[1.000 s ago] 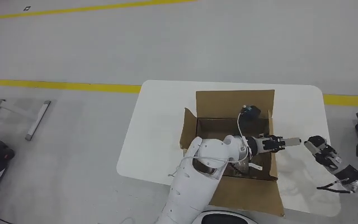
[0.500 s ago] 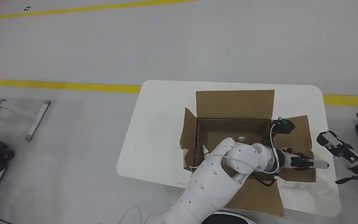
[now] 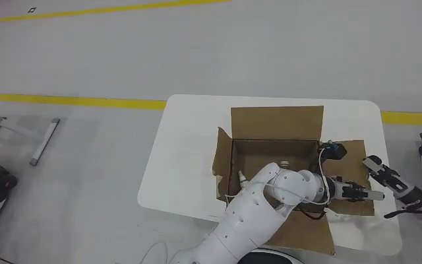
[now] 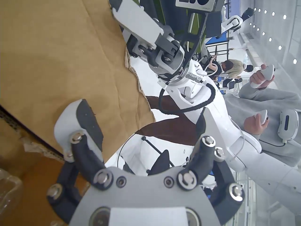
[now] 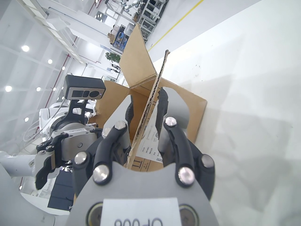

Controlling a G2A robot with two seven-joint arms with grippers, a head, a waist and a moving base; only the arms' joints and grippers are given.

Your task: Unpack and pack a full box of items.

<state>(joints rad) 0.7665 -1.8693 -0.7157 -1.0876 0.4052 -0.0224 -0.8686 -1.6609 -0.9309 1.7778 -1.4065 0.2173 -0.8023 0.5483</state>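
Note:
An open cardboard box (image 3: 273, 140) stands on the white table (image 3: 184, 152). Its right flap (image 3: 351, 153) is folded outward. My left gripper (image 3: 361, 194) lies over that flap's near corner. It is open, with one pad (image 4: 88, 123) against the brown flap (image 4: 58, 48) and nothing held. My right gripper (image 3: 371, 162) sits at the flap's outer edge. In the right wrist view its fingers (image 5: 172, 109) straddle the flap's edge (image 5: 152, 99) with gaps on both sides, so this gripper (image 5: 147, 104) is open. The left gripper (image 5: 44, 168) shows beyond the flap.
The box's far flap (image 3: 277, 119) and near flap (image 3: 297, 234) are also spread out, and the left flap (image 3: 221, 153) stands up. Something clear (image 4: 7, 189) lies inside the box. Bare table lies to the left of the box and along the right edge (image 3: 382, 132).
The left arm has swung from the box's right wall toward the front right, and the right flap now lies folded outward. The right gripper has moved in onto the flap's outer edge.

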